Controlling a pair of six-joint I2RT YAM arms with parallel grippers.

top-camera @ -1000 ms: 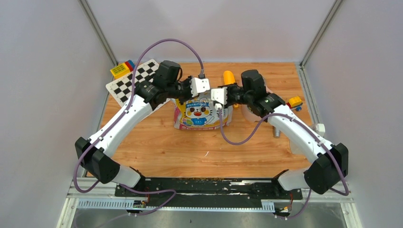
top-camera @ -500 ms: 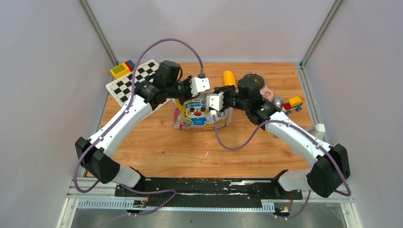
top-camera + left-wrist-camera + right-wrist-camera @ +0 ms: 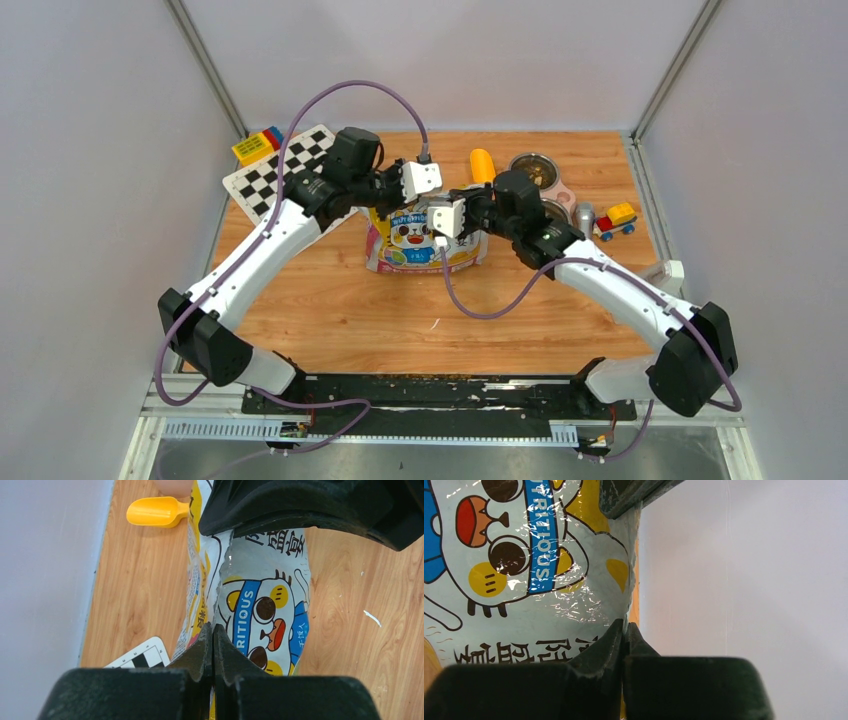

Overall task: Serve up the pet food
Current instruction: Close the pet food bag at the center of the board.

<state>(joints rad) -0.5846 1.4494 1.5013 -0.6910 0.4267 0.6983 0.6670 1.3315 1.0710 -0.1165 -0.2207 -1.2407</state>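
Since a second ago my right gripper (image 3: pixel 440 228) has clamped on the bag (image 3: pixel 425 245) top, facing my left gripper (image 3: pixel 405 200). Left wrist: jaws together, pinching the bag's top edge, scoop (image 3: pixel 155 511) beyond. Right wrist: jaws pinched on the same rim; pet food unseen, presumably inside, equally near both hands, so I'd pull apart sideways.

A robotics lab cell, plain white walls (image 3: pixel 100 150) around a wooden table (image 3: pixel 350 310), metal corner posts (image 3: pixel 205 65), checkerboard calibration board (image 3: pixel 285 170) at the back
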